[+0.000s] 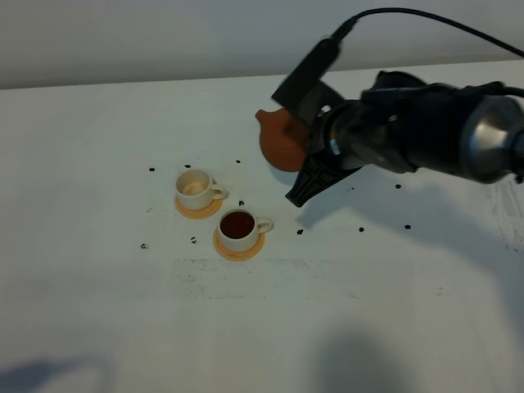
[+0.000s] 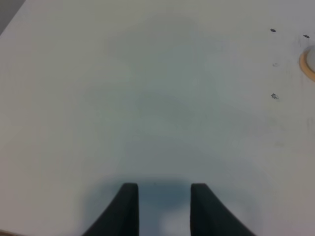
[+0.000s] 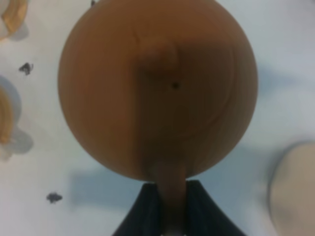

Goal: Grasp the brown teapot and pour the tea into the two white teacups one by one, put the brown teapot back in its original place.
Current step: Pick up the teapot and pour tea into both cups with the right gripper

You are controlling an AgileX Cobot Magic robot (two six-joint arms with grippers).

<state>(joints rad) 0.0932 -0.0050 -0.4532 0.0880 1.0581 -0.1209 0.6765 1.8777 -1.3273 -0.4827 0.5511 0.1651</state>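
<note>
The brown teapot [image 1: 281, 139] hangs above the table, right of and behind the two white teacups, its spout toward the upper left. My right gripper [image 1: 306, 147] is shut on its loop handle [image 3: 170, 194]; the right wrist view shows the lid knob [image 3: 157, 54] from above. The nearer teacup [image 1: 238, 225] holds dark tea [image 1: 237, 223]. The farther teacup [image 1: 194, 188] shows a cream inside. The pale disc [image 3: 295, 191], the original place, lies beside the teapot in the right wrist view. My left gripper [image 2: 163, 211] is open over bare table.
Each cup sits on an orange coaster [image 1: 199, 209] [image 1: 239, 246]. Small dark specks [image 1: 361, 228] are scattered on the white table [image 1: 98, 311]. A coaster edge [image 2: 307, 64] shows in the left wrist view. The right arm [image 1: 426, 131] reaches in from the right.
</note>
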